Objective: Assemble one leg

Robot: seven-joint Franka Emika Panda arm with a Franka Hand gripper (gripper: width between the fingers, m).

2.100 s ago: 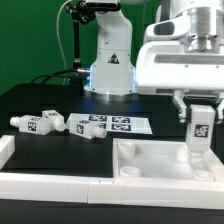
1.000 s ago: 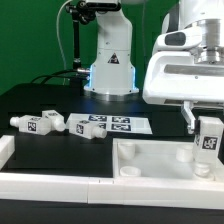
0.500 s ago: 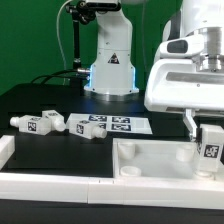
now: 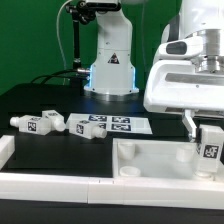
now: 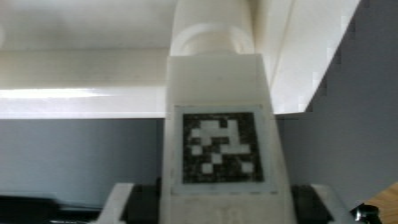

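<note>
The leg (image 4: 210,150) carries a square black-and-white marker tag (image 5: 224,150), a pattern without letters. It stands upright between the fingers of the claw (image 4: 207,136), which is closed on its upper part. The lower end of the leg is at a corner socket of the white tabletop (image 4: 150,178), at the exterior view's right; whether it touches cannot be told. Three other legs (image 4: 35,123) lie on the black table (image 4: 40,98) beside the marker board (image 4: 120,125).
</note>
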